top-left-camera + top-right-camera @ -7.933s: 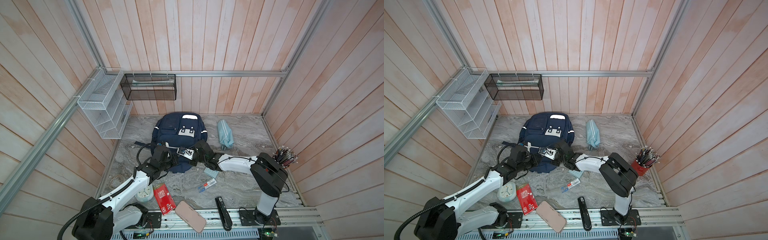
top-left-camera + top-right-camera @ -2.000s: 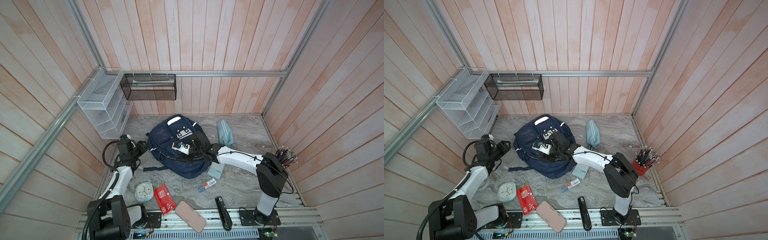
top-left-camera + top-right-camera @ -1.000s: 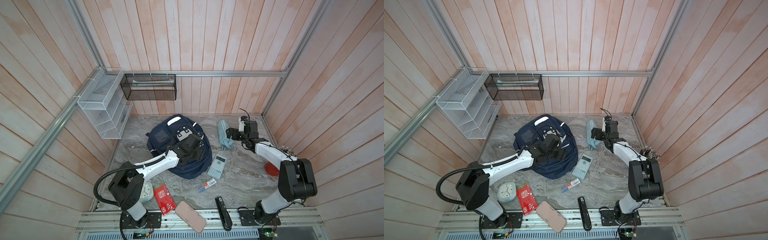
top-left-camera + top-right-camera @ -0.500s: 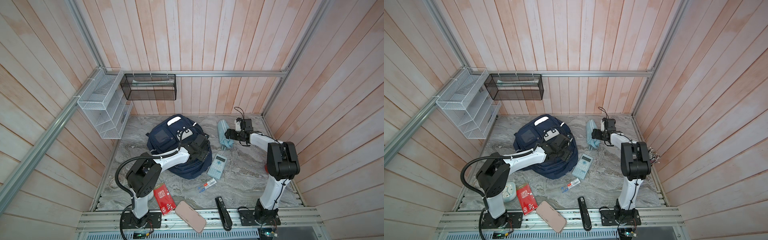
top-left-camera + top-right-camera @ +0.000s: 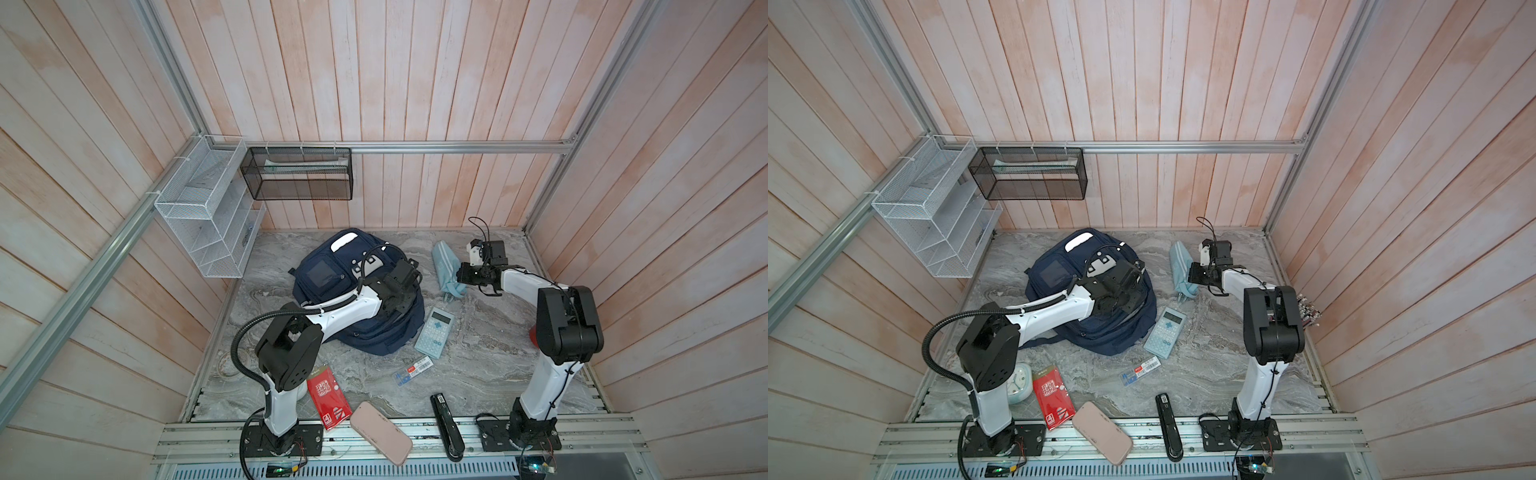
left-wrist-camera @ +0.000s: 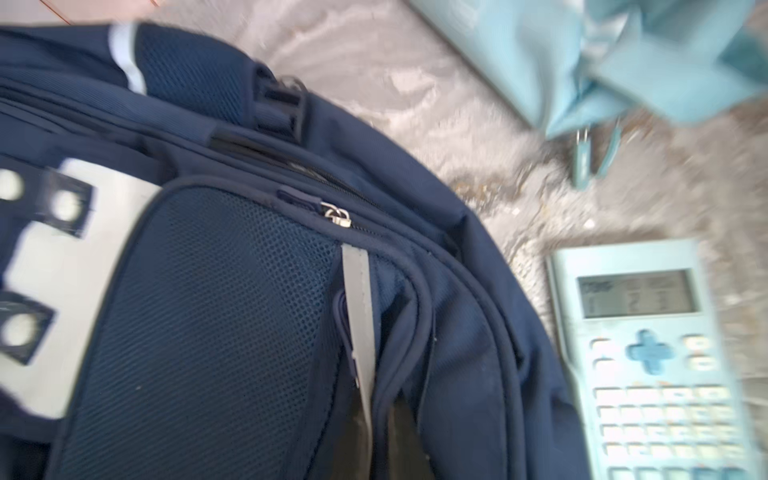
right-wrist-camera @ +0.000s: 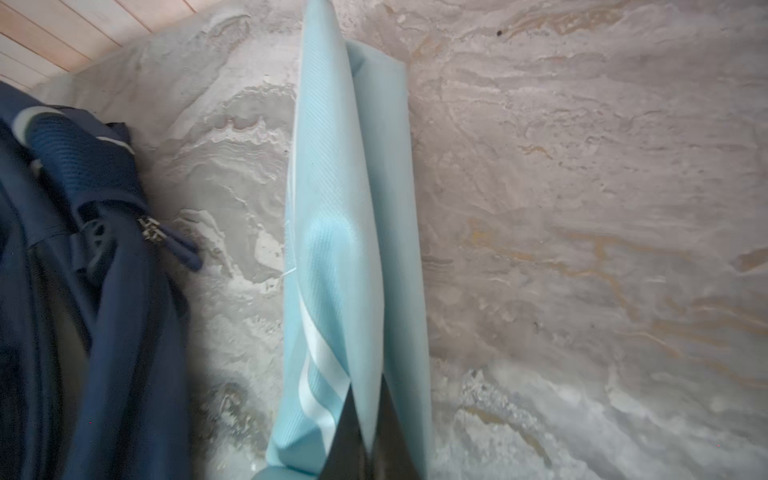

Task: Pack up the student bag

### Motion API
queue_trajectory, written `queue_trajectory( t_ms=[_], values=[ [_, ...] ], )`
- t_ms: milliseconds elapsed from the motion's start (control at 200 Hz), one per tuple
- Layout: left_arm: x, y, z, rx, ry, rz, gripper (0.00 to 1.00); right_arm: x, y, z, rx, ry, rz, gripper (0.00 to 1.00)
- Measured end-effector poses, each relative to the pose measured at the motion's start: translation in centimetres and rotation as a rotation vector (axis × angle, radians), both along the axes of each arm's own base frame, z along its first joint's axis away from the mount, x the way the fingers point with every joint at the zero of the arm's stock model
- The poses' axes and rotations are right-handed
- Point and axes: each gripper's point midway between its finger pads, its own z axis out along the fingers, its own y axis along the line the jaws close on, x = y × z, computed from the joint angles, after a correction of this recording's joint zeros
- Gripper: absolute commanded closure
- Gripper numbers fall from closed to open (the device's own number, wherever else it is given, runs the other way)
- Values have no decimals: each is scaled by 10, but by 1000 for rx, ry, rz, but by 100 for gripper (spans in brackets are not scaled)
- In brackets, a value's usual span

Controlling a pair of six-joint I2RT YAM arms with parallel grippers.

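Left arm (image 5: 332, 316) reaches across the backpack (image 5: 328, 272), left gripper (image 6: 365, 432) pinching its striped fabric. Right arm (image 5: 523, 286), elbow raised, has the right gripper (image 7: 368, 432) clamped on the pouch (image 7: 332, 249).

A robot lab booth staged as a study corner: the left arm (image 5: 340, 311) and right arm (image 5: 521, 286) are bolted to a slotted metal rail (image 5: 199, 440), plank walls (image 5: 415, 83) sit in an aluminium frame (image 5: 457, 146) hung with 2 wire racks (image 5: 199, 216), and a calculator (image 6: 648, 353) lies near the left hand (image 6: 377, 432) on the marble-look bench (image 5: 478, 374).
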Motion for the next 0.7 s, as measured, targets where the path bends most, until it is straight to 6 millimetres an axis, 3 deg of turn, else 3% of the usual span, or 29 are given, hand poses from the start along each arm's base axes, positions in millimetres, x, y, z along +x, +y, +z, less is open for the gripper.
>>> queue_trajectory(
  t_ms=[160,305,400,500,700],
  values=[
    [13,28,73,-192,-70,45,100,-22,19,42,58,-76,62,100],
    [22,59,122,-377,-90,83,100,-60,61,76,133,-139,161,100],
    [28,68,127,-442,-65,91,100,-88,104,89,180,-156,261,100],
    [26,66,126,-472,-35,83,100,-117,145,96,233,-151,360,100],
    [26,64,129,-500,-20,88,100,-151,190,93,323,-91,432,100]
  ],
)
